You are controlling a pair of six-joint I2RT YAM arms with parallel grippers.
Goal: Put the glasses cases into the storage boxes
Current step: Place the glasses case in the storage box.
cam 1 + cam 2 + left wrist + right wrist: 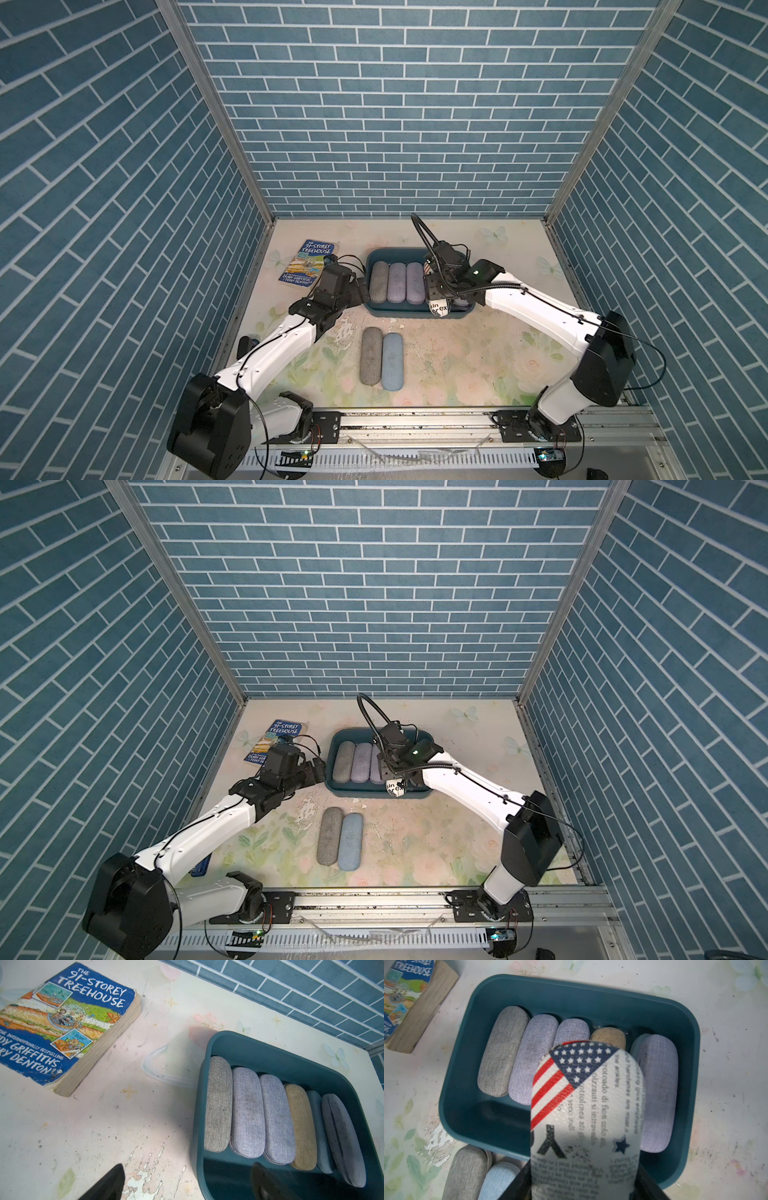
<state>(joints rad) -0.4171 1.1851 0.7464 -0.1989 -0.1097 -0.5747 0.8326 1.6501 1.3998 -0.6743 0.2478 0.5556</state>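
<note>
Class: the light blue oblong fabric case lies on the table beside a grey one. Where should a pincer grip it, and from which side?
Probably grip the light blue oblong fabric case from above, across its narrow middle: it lies flat with parallel long sides. The grey fabric case lies close alongside, so finger room there looks tight.

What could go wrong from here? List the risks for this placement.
1. The right tool holds the newspaper-print case over the tub, which is already packed nearly side to side. The case may land on the tan case and sit tilted.
2. The open left tool hovers close beside the tub's wall. Pulling away could catch the rim and drag the tub.
</note>
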